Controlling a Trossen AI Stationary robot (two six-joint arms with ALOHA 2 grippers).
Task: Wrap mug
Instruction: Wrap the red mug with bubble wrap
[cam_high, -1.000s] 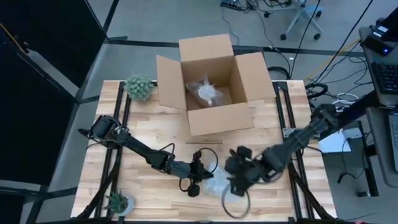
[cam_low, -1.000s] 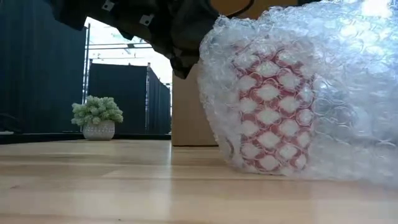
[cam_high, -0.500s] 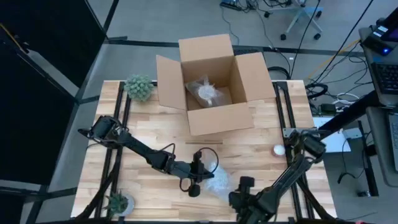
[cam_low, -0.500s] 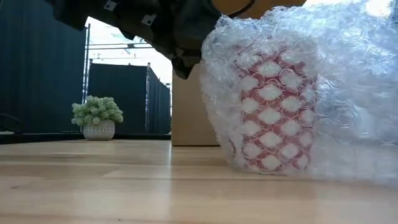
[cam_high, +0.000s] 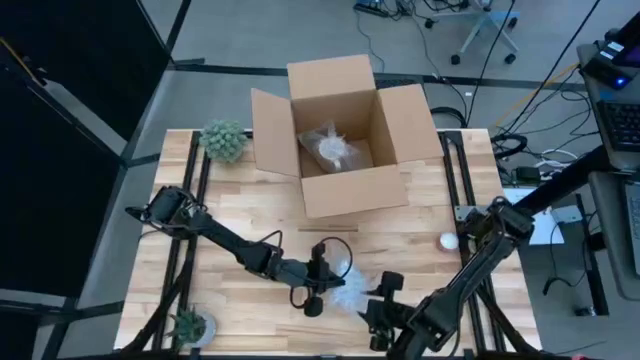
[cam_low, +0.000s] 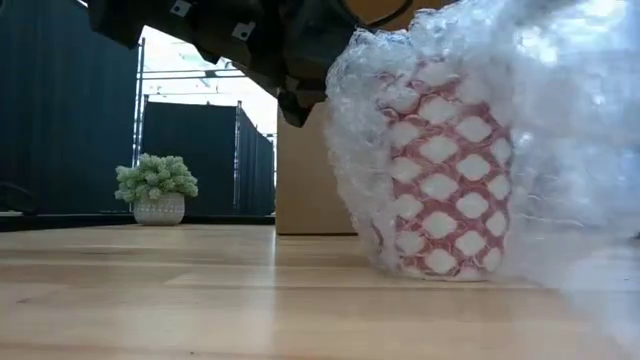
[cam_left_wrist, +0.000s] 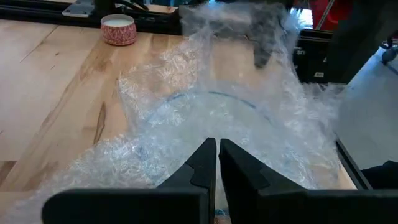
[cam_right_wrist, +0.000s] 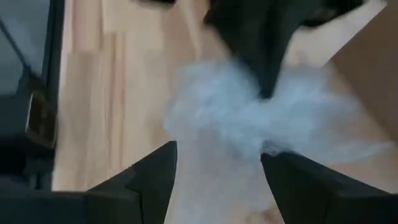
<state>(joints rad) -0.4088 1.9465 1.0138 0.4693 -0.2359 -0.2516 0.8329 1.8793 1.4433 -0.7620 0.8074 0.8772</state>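
Already the mug (cam_low: 445, 180) stands near the table's (cam_high: 240, 300) front edge, mostly swathed in bubble wrap (cam_high: 352, 290). The left gripper (cam_left_wrist: 217, 163) pinches the sheet with fingers clenched; the right gripper (cam_right_wrist: 217, 168), just right, hangs spread. Loose wrap remains to be tucked.

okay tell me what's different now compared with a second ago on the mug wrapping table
The right tool pulled back from the bubble wrap toward the table's near edge, then edged in again, fingers open. In the low view the mug now shows more clearly through the wrap. The left tool stays shut on the wrap; the cardboard box and plants haven't moved.
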